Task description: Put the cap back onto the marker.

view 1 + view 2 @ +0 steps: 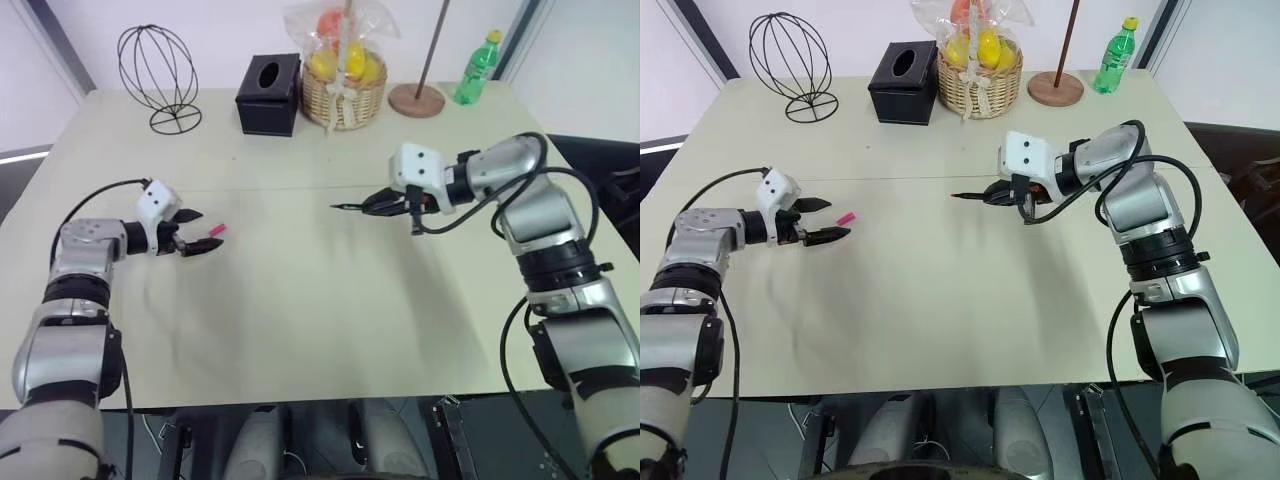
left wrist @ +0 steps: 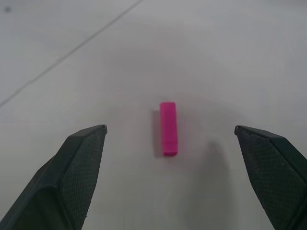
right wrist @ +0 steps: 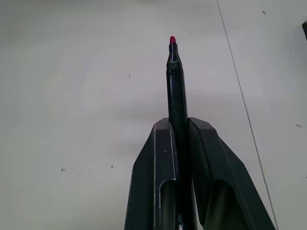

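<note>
So the left gripper [image 1: 203,230] was hanging just over the table [image 1: 300,300] with its two black fingers [image 2: 76,167] spread wide apart, nothing between them. The cap [image 2: 168,128], a tiny bright pink thing, lay flat on the table right past the fingertips, lined up with the gap between them and not touching either one.

Off to the right of the cap, well apart from it, the right gripper [image 1: 372,203] was clamped tight on the marker [image 3: 176,96]. The black barrel stuck out past the fingertips, pointing back toward the cap's side of the table, held up off the surface, with its little red-pink tip [image 3: 172,40] bare.

Farther back from the cap, along the far edge, sat a black wire ball-shaped stand [image 1: 158,75], then a black tissue box [image 1: 269,94], a wicker basket [image 1: 343,100] of wrapped fruit, a round wooden base [image 1: 416,99] with a pole, and a green bottle [image 1: 477,67].
</note>
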